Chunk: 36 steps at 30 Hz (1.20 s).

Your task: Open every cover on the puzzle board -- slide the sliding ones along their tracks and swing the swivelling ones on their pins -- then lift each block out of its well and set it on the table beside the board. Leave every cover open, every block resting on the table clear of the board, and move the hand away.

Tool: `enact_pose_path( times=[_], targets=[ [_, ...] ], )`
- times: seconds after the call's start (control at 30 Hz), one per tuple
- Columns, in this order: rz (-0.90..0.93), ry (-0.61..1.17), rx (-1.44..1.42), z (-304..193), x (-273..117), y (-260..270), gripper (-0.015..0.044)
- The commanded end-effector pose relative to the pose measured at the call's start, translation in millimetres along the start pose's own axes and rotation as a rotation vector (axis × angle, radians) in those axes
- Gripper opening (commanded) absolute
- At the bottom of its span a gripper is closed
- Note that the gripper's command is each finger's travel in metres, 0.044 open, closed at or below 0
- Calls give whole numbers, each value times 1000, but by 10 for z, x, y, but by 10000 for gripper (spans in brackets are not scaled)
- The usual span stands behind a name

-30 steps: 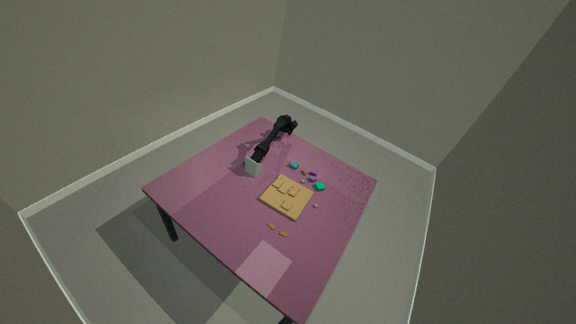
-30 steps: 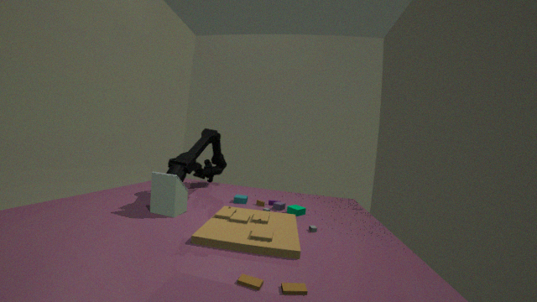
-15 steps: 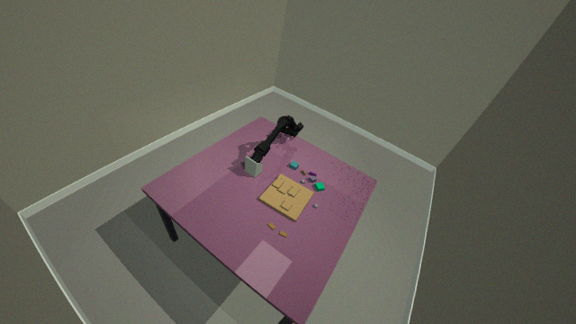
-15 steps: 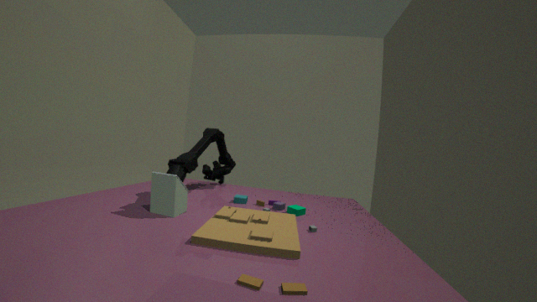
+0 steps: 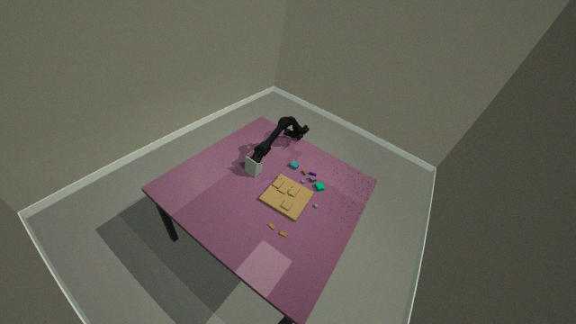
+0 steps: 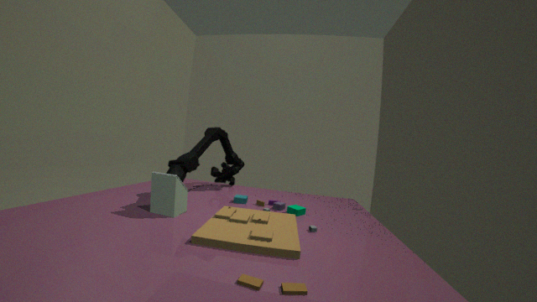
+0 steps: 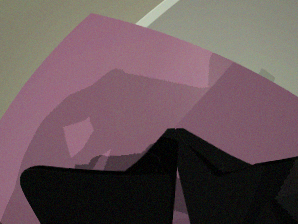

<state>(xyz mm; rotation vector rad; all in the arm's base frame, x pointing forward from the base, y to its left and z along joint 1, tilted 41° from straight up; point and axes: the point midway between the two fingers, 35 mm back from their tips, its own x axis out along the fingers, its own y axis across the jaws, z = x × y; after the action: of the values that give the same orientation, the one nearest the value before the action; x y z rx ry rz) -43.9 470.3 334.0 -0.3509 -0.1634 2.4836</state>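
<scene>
The tan puzzle board (image 5: 299, 210) (image 6: 218, 235) lies flat on the table. Several tan covers are raised on it, one a near cover (image 5: 286, 205) (image 6: 261, 236); no open well can be made out, and whether the covers are open cannot be told. Beyond the board lie a teal block (image 5: 293, 165) (image 6: 241, 199), a green block (image 5: 319, 186) (image 6: 296, 210), a purple piece (image 5: 312, 174) (image 6: 273, 202) and a grey-violet block (image 5: 312, 179) (image 6: 278, 205), all clear of it. My gripper (image 7: 174, 136) is shut and empty, raised beyond the arm's base, away from the board.
Two orange flat pieces, one left (image 5: 271, 226) (image 6: 250, 282) and one right (image 5: 283, 234) (image 6: 294, 288), lie before the board. A small grey cube (image 5: 315, 205) (image 6: 313, 228) lies right of it. A pale wedge (image 5: 253, 166) (image 6: 168, 195) stands by the arm's base.
</scene>
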Motion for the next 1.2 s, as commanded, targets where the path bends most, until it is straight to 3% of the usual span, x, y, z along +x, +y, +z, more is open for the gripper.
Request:
enact_pose_path(
  times=[0.0,1.17],
  targets=[
    [-46,20,26,-73,-147,-97,0],
    [-435,158,266,-801,-1479,-787,0]
  ],
)
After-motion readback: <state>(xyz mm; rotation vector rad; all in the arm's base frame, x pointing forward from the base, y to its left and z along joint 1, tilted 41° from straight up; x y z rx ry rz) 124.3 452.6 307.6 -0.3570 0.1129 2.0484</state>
